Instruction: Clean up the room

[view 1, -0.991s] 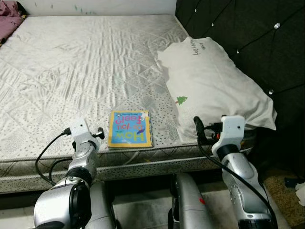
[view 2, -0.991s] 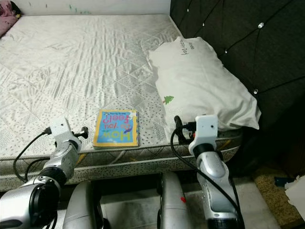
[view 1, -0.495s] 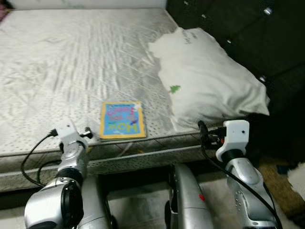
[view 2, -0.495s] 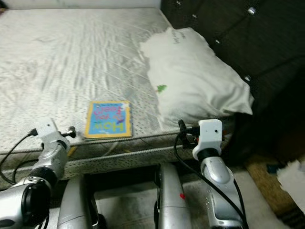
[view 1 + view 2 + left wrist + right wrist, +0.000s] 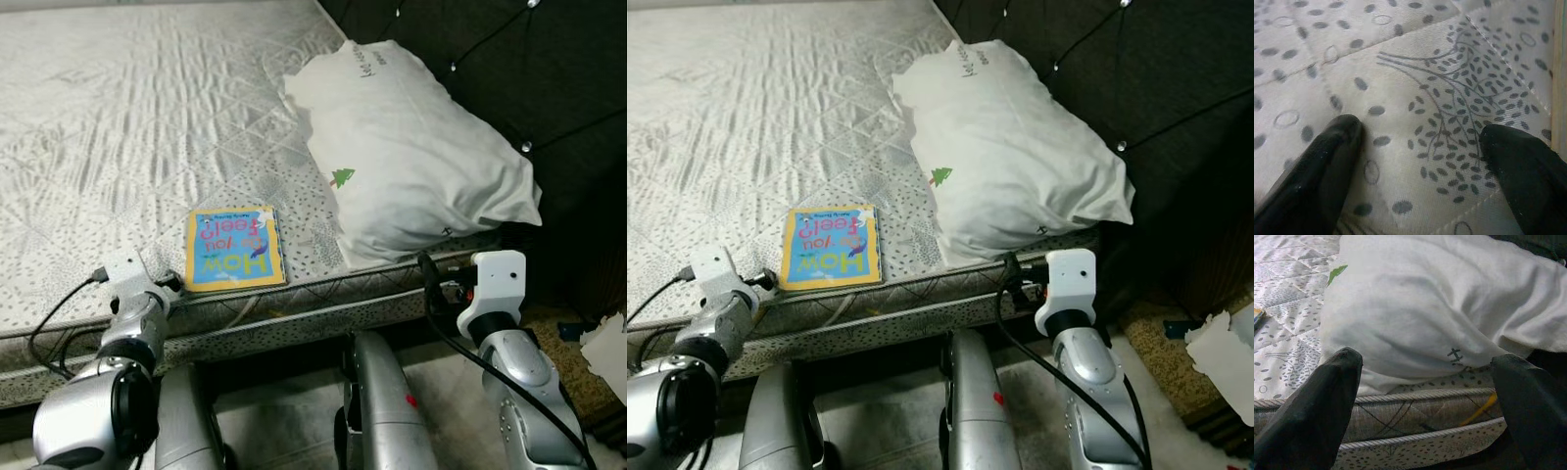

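The whole picture has slid since a moment ago, so the robot's head has turned and dipped. The bed things lie as they did. The left arm now sits lower, down at the edge of the bed, nearer the book.

A thin square picture book with a yellow and blue cover (image 5: 235, 249) lies flat on the grey-white quilted mattress (image 5: 118, 127), close to the front edge. It does not belong on a bed, so it is likely the thing to tidy away. Lying so near the edge, it is easy to reach from where the robot stands.

Just beside the book is a big soft white pillow with a tiny green tree on it (image 5: 411, 166). It leans toward the dark padded headboard with shiny buttons (image 5: 509, 69), where a pillow should be, so it can stay.

The left gripper (image 5: 1422, 161) is wide open and holds nothing. Its two black fingers (image 5: 1317, 166) hover right over the spotted mattress cloth, with the yellow book edge off to one side.

The right gripper (image 5: 1425, 396) is also wide open and empty. It points at the pillow's front and the mattress edge below it.

Some crumpled white paper (image 5: 609, 345) lies on the floor by the bed.
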